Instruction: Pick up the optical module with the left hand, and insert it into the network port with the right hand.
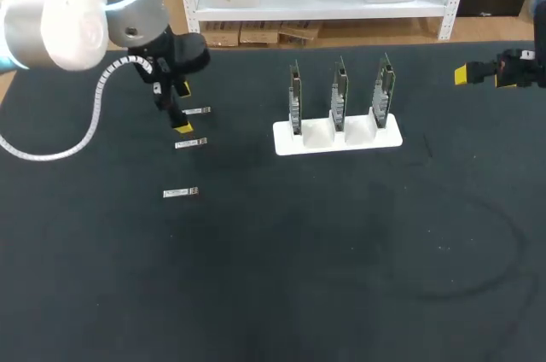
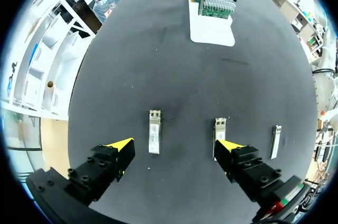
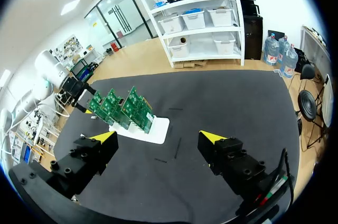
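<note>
Head view: three optical modules lie flat in a loose column at abt 9–10 o'clock on the black table (image 1: 273, 294). They are the far module (image 1: 197, 111), mid module (image 1: 191, 143) and near module (image 1: 181, 193). Each is a slim silver bar, long axis running 3–9 o'clock. The left gripper (image 1: 182, 108) sits over the far one.

A white stand (image 1: 337, 138) at abt 1 o'clock from table centre holds three network cards (image 1: 340, 89) upright on edge. The right gripper (image 1: 485, 78) is out at 2 o'clock, well apart from the stand.

Left wrist view adds what the head view can't. The left fingers are spread wide w/ the far module between them, touching neither. The mid module sits just ahead of one yellow tip, and the near module is off beside it. Each module has a squarish latch end pointing toward the stand.

Right wrist view: right fingers spread too, nothing between them. The green cards and stand are ahead, w/ the left arm beyond them.
</note>
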